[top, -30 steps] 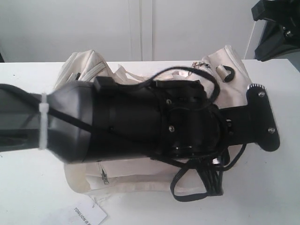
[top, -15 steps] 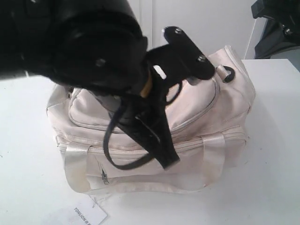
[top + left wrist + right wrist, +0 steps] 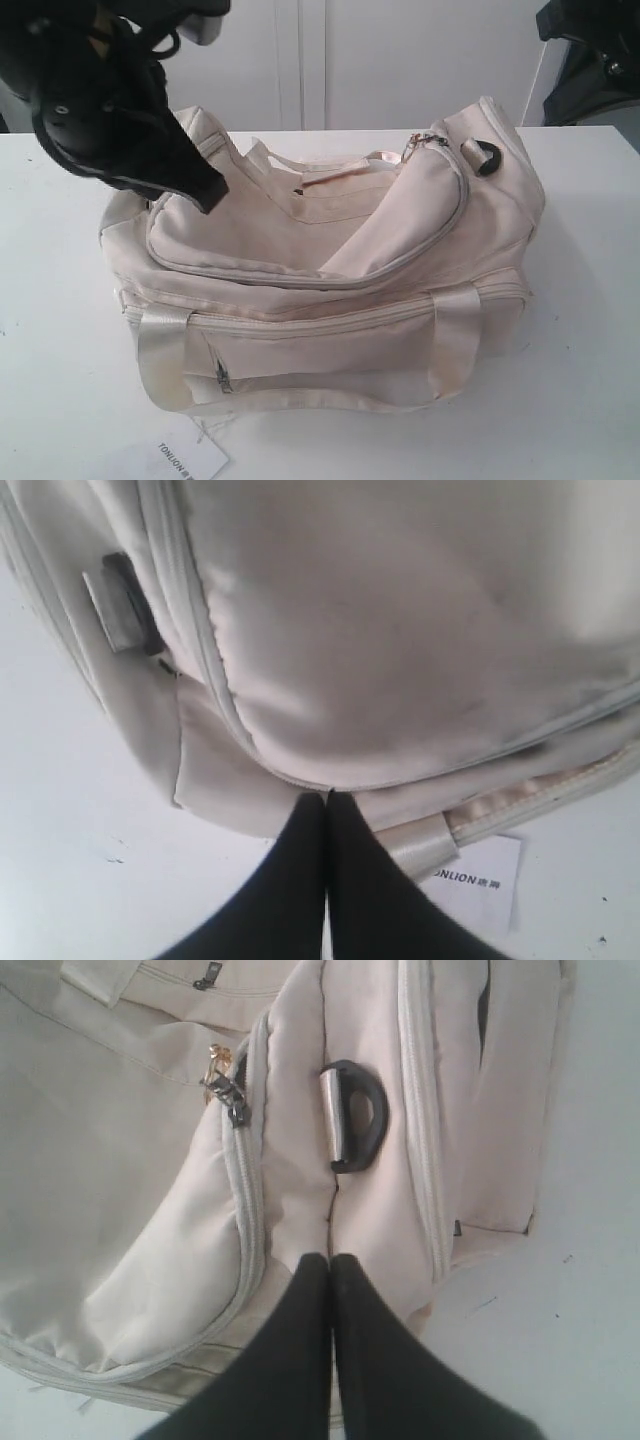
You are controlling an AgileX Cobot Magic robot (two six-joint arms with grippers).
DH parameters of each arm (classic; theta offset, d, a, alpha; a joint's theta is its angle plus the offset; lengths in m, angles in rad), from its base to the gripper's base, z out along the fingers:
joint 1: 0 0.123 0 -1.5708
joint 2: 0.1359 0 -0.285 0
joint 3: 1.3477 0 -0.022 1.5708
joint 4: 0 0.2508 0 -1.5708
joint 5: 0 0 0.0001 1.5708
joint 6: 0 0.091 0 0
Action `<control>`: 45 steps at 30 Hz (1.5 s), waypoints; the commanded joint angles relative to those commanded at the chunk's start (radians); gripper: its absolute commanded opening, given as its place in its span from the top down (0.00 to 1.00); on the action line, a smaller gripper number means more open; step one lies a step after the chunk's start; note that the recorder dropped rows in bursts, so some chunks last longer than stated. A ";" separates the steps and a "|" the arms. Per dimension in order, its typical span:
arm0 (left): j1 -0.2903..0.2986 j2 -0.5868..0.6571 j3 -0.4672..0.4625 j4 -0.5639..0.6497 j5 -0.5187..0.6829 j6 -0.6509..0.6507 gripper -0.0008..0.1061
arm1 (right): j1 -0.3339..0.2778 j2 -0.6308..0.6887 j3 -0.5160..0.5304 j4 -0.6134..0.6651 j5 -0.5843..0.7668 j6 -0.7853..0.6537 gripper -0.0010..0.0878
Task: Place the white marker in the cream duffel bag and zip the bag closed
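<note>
duffel bag (image 3: 300, 240) zipped, tag (image 3: 190, 462) half cut off, left gripper (image 3: 327, 808), right gripper (image 3: 330, 1263) both closed tight, empty

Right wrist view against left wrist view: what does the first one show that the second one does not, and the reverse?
Only the right wrist view shows the gold zipper pull on the curved zipper and the black D-ring on the end of the bag. Only the left wrist view shows the white paper tag with black print, lying on the table beside the bag. Both show the cream duffel bag, the white table and a black end effector with its fingers together: the right end effector and the left end effector.
</note>
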 joint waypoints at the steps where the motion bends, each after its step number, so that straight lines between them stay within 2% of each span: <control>1: 0.028 0.000 0.000 -0.042 0.000 0.045 0.99 | 0.000 0.000 0.000 0.000 0.000 0.000 0.99; 5: 0.170 -0.002 0.000 -0.184 0.000 0.132 0.99 | 0.000 0.000 0.000 0.000 0.000 0.000 0.99; 11: 0.353 -0.002 0.010 -0.314 0.010 0.197 0.99 | 0.000 0.000 0.000 0.000 -0.002 0.000 0.99; 17: 0.470 -0.006 0.092 -0.477 0.010 0.302 0.99 | 0.000 0.000 0.000 0.000 -0.006 0.000 0.99; 25: 0.539 -0.107 0.232 -0.476 -0.038 0.315 0.99 | 0.000 0.000 0.000 0.000 -0.010 0.000 0.99; 33: 0.601 -0.331 0.391 -0.440 -0.064 0.315 0.99 | 0.000 0.000 0.000 0.000 -0.012 0.000 0.99; 39: 0.607 -0.531 0.479 -0.427 -0.058 0.315 0.99 | 0.000 0.000 0.000 0.000 -0.016 0.000 0.99; 45: 0.607 -0.678 0.500 -0.425 -0.036 0.315 0.99 | 0.000 0.000 0.000 0.000 -0.019 0.000 0.99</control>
